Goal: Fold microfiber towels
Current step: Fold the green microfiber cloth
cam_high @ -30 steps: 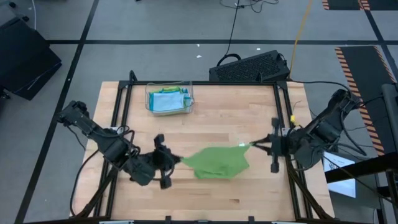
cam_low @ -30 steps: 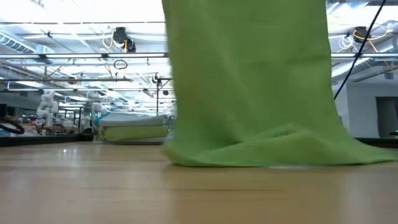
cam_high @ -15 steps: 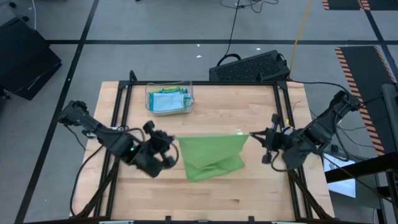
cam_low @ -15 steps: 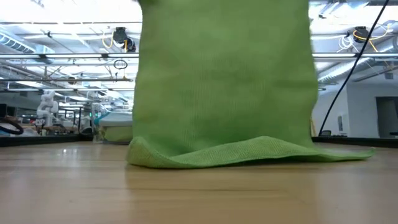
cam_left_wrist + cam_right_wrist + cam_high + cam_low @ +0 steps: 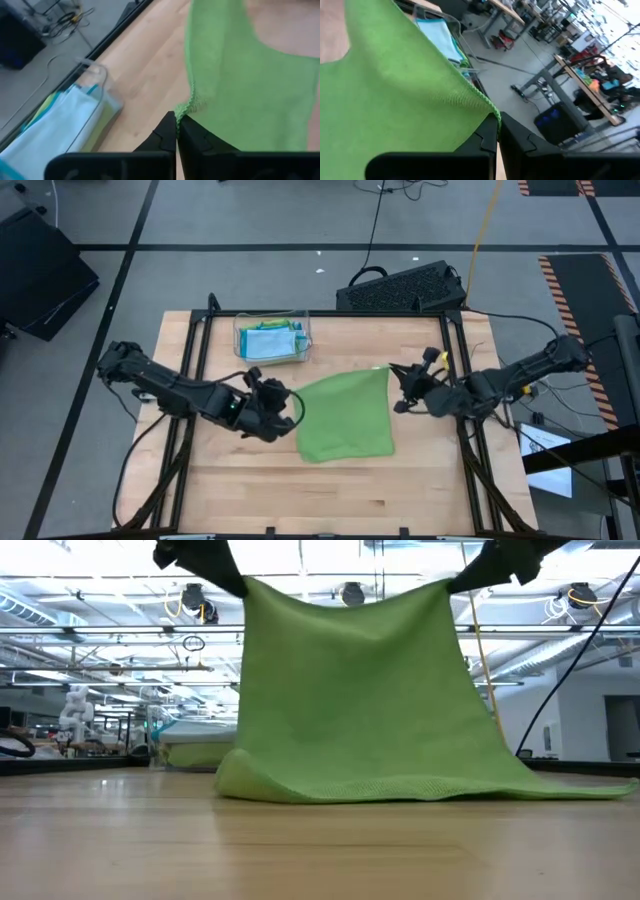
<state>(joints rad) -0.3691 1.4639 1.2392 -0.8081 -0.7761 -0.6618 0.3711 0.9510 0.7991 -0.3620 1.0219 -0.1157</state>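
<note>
1. Wooden table (image 5: 420, 480) is bearing the green towel's (image 5: 345, 415) lower edge.
2. Left gripper (image 5: 292, 402) is pinching one raised corner, fingers closed.
3. Right gripper (image 5: 392, 372) is pinching the other corner, fingers closed.

Two dark, jointed arms trail black cables; each end effector is matte black.
</note>
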